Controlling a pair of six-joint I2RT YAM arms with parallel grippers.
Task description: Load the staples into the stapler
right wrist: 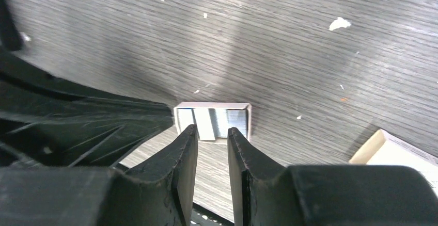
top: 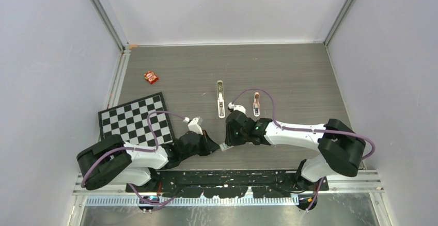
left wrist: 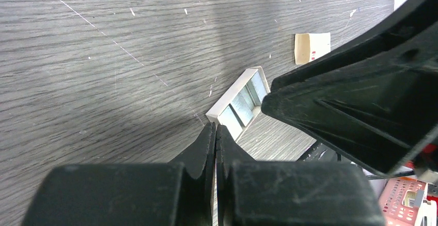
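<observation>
The pale stapler (top: 220, 99) lies opened out lengthwise at the table's middle, close to the right gripper. The silvery staples (right wrist: 227, 122) sit in a small open white box (right wrist: 213, 105) near the table's front edge, also in the left wrist view (left wrist: 241, 105) and the top view (top: 225, 147). My right gripper (right wrist: 212, 130) is open just short of the box's near wall, with nothing between its fingers. My left gripper (left wrist: 215, 128) is shut, its tips at the box's near corner, and it holds nothing that I can see. The two grippers face each other across the box.
A pink stapler-like object (top: 256, 103) lies right of the stapler. A checkerboard (top: 135, 117) lies at the left and a red packet (top: 151, 76) behind it. A beige cardboard piece (left wrist: 311, 47) lies beyond the box, also in the right wrist view (right wrist: 385, 151).
</observation>
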